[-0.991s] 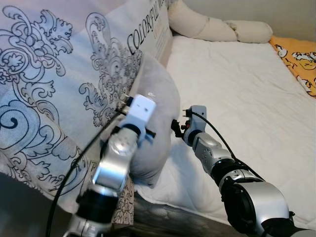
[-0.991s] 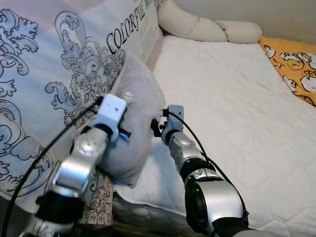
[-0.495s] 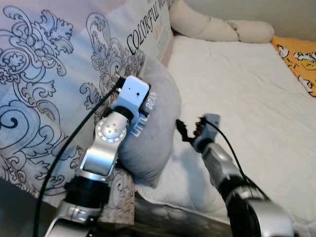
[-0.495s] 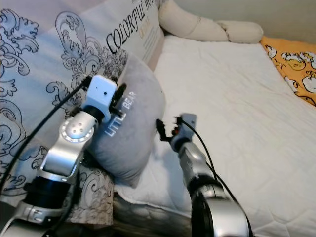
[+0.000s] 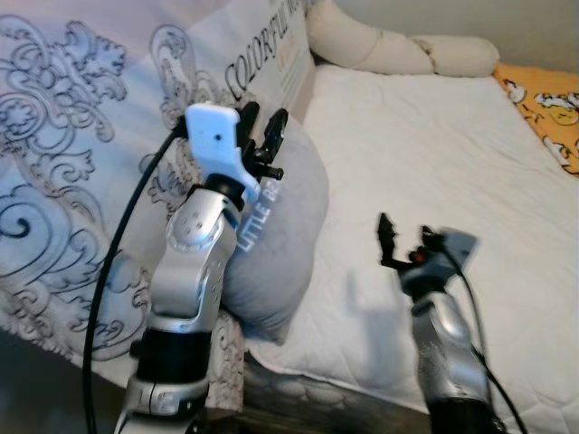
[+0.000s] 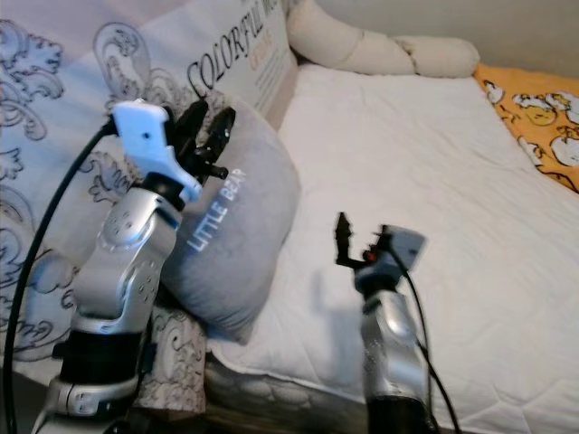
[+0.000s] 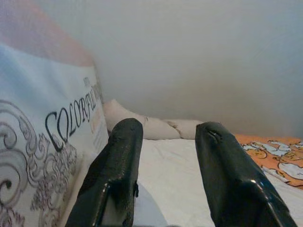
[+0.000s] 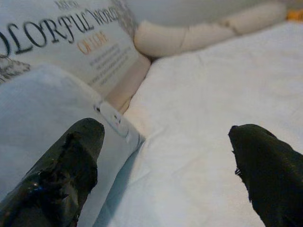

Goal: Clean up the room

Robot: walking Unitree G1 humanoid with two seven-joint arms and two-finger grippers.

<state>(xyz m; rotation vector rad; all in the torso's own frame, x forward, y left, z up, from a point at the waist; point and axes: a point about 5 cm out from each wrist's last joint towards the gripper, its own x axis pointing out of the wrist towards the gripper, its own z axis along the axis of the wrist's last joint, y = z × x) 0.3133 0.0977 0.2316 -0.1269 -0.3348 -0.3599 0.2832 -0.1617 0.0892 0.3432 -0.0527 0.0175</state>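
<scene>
A grey pillow [image 5: 288,226] printed LITTLE BEAR leans upright at the bed's left edge, against a big patterned cushion [image 5: 72,181] printed COLORFUL WORLD. My left gripper [image 5: 262,122] is raised over the grey pillow's top edge, open, with nothing between its fingers [image 7: 118,170]. My right gripper [image 5: 404,240] hovers above the white mattress [image 5: 434,145] to the right of the pillow, clear of it and open wide. In the right wrist view the grey pillow [image 8: 47,104] lies ahead of the spread fingers [image 8: 71,161].
A long cream bolster [image 5: 389,50] lies along the head of the bed. An orange cartoon-print blanket [image 5: 552,104] covers the far right corner. The mattress's near edge [image 5: 317,371] drops off just below the pillow.
My left gripper has lifted off the grey pillow's face to above its top edge. The right gripper has pulled back to the right, away from the pillow. The pillow now shows its lettering.
</scene>
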